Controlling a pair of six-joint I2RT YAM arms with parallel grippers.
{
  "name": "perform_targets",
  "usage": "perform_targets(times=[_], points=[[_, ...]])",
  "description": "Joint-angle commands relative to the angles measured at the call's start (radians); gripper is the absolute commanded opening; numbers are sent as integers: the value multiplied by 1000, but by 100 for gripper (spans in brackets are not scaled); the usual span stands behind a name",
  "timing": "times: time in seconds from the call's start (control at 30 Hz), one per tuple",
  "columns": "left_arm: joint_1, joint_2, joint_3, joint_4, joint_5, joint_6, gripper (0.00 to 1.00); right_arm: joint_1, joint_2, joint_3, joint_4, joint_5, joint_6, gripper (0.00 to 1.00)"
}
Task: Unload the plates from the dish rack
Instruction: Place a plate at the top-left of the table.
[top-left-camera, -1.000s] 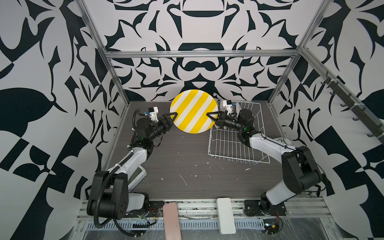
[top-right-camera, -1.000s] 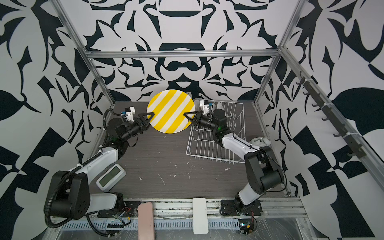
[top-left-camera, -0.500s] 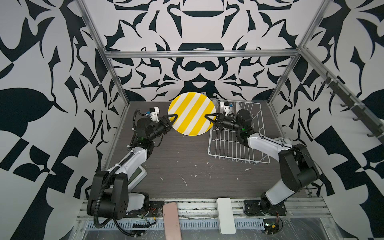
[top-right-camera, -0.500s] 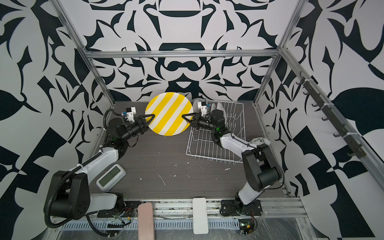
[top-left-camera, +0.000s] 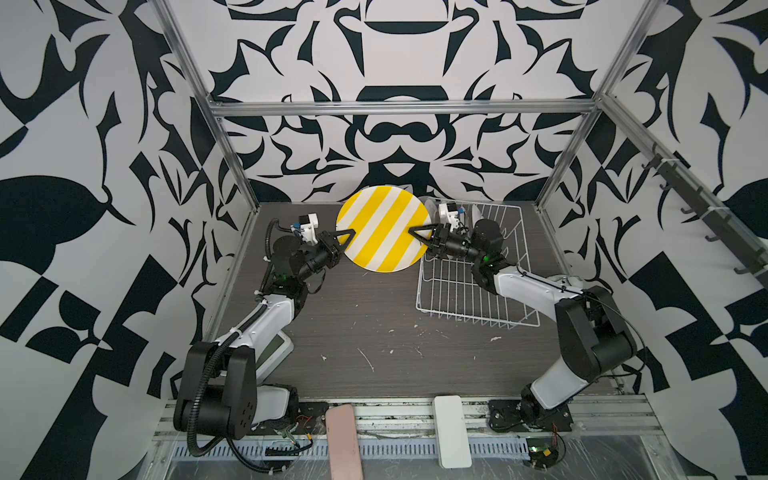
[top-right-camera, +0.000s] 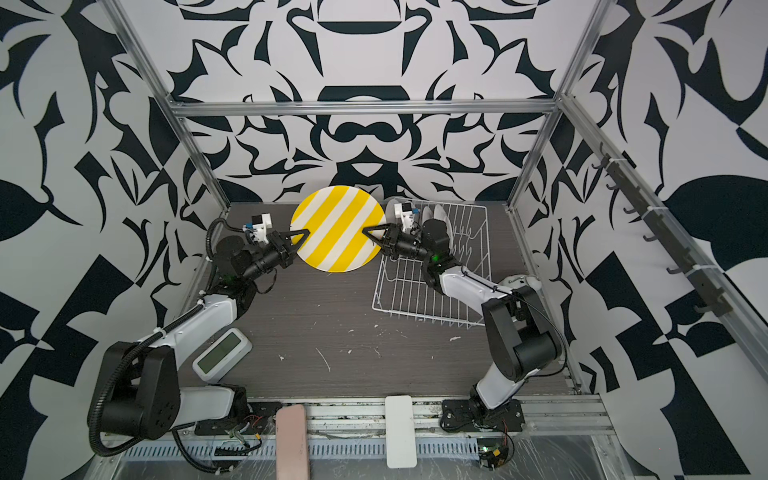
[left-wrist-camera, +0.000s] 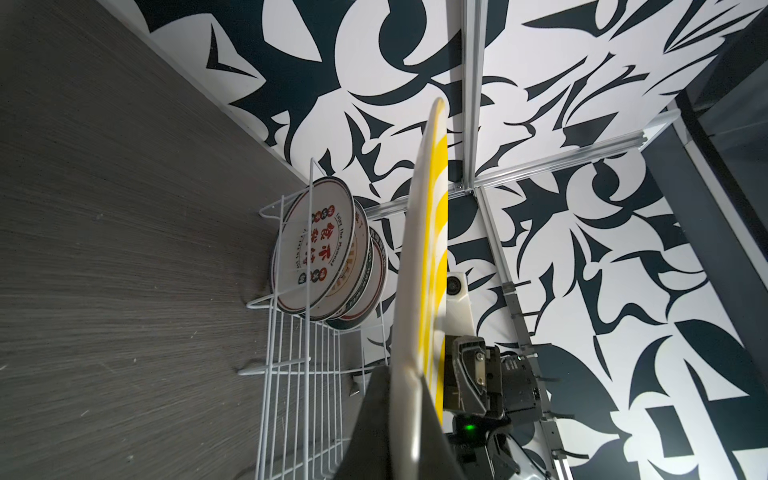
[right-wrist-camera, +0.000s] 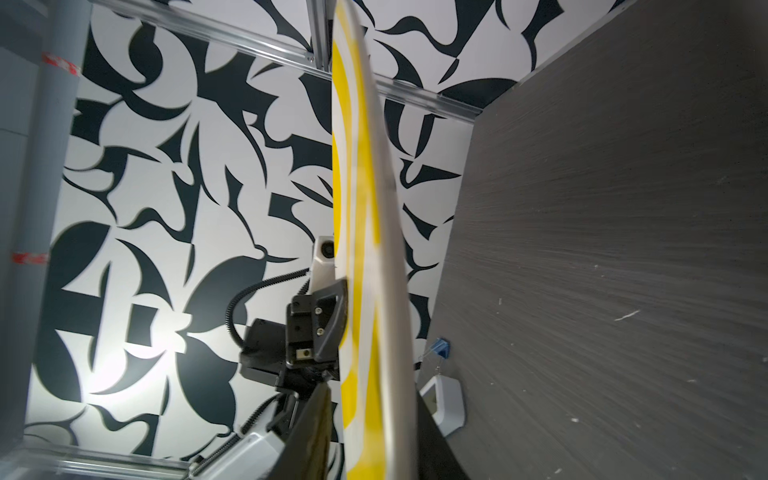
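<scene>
Top views: left gripper (top-left-camera: 344, 240) is clamped tight on the striped plate (top-left-camera: 384, 228), held near the desk's far edge, just beside the dish rack (top-left-camera: 469, 291). Left wrist — smaller printed plates (left-wrist-camera: 316, 245) stand in the rack's corner. Right wrist — right gripper (right-wrist-camera: 376, 399) straddles the opposite rim, can't tell if it's pinching.

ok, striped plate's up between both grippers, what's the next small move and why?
Probably open the right gripper wide and back it toward the dish rack. The left gripper is shut on the left rim of the striped plate, so it can likely carry it alone; the right jaws straddle the rim nearest the rack, grip unclear. Smaller plates wait in the rack.
</scene>
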Motion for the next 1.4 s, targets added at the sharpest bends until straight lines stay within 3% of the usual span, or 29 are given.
perform_targets(times=[0.0,0.3,0.67,1.2,1.37], points=[[12,-11,-16,10,-3,21,0,8,-39,45,131,-35,5,43],[81,-85,-36,-11,-17,18,0,3,-38,49,100,-41,12,58],[237,-108,-54,-17,10,12,0,-15,-54,54,7,-38,-21,75],[479,-56,-103,30,53,16,0,-18,-131,94,-306,-2,-216,80],[547,32,-116,68,53,30,0,-18,-147,107,-384,6,-257,80]])
